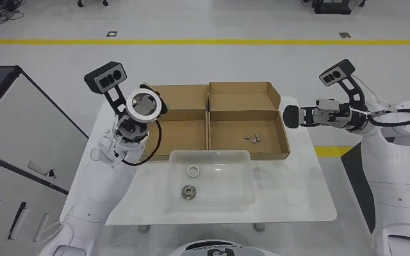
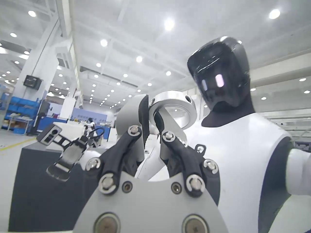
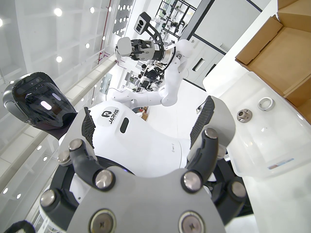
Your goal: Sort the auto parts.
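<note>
My left gripper (image 2: 152, 120) is shut on the wall of a large silver metal ring (image 2: 172, 107), one finger inside it and one outside. It holds the ring (image 1: 145, 105) raised above the table's left side, by the left cardboard box (image 1: 179, 128). The right gripper (image 3: 148, 116) is open with nothing between its fingers, and hovers off the table's right edge beside the right cardboard box (image 1: 275, 121). A clear plastic tray (image 1: 240, 192) at the front holds a small white ring (image 1: 193, 171) and a flanged metal hub (image 1: 188, 191).
Three small screws (image 1: 252, 137) lie in the right cardboard box. A grey cabinet (image 1: 25, 128) stands left of the white table (image 1: 307, 192). The right wrist view shows the tray (image 3: 255, 151) with the small ring (image 3: 266, 103) and the hub (image 3: 244, 116).
</note>
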